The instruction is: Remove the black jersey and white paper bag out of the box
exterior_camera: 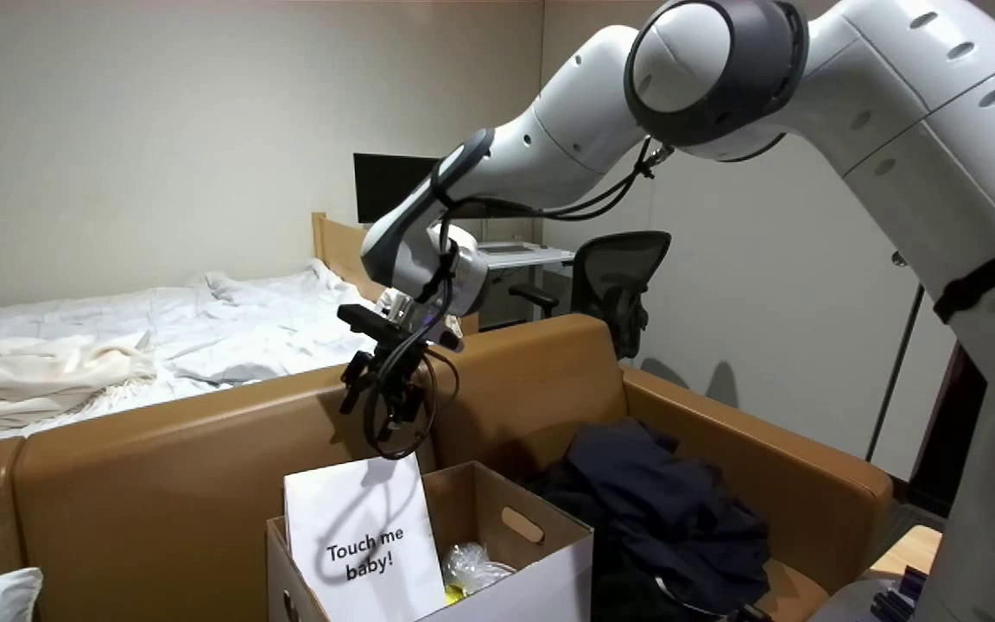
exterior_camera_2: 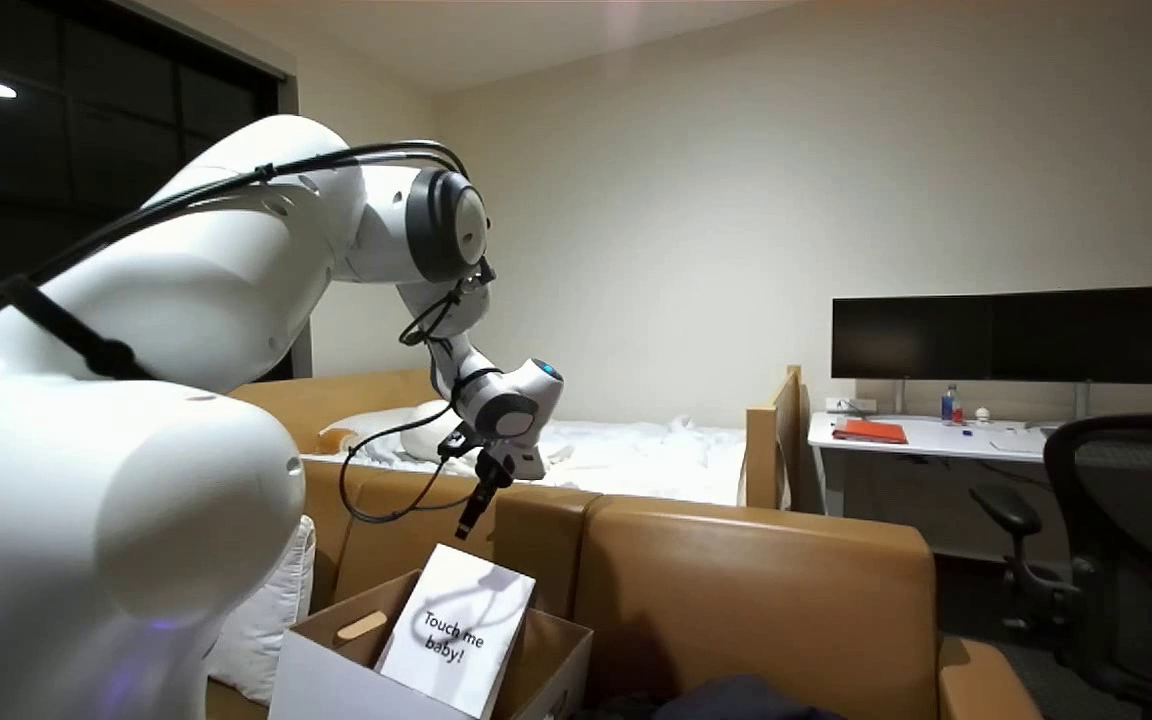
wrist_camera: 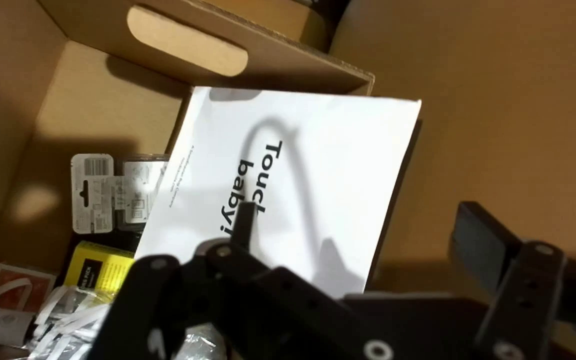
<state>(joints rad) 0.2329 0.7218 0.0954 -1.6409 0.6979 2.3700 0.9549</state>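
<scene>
1. Wrist view: my gripper (wrist_camera: 359, 220) stands spread wide, its two fingers well apart, and I have hold of nothing.

2. Below it the white paper bag (wrist_camera: 313, 165) leans inside the box (exterior_camera: 532, 583), its top sticking up past the rim. In both exterior views I appear to hover just above that top, not touching it.

3. Going by the print, the bag's upper edge runs between my fingers, one over the printed face, one beyond it. I judge the step in hand to be gripping there.

4. To do it well, I should sink along the bag's slant until the edge sits deep between my finger pads, then close softly, since paper will likely crease. I should lift along the same slant and swing aside only once the lower end clears the walls.

5. Counted inside the box beside the one bag: one yellow pack (wrist_camera: 113, 267), one reddish packet (wrist_camera: 41, 292), one hang-tab card (wrist_camera: 99, 212), and clear plastic (wrist_camera: 75, 312) whose pieces I cannot count.

6. Just beside the one box, the black jersey (exterior_camera: 662, 510) lies heaped on the sofa (exterior_camera: 169, 484), so I take its removal as done; whether the heap is one garment or more, I cannot tell.

7. Farther off, beyond the sofa, I count one bed (exterior_camera: 243, 320), one chair (exterior_camera: 623, 263), and one table (exterior_camera_2: 941, 446) with two monitors (exterior_camera_2: 911, 338) above it.
</scene>
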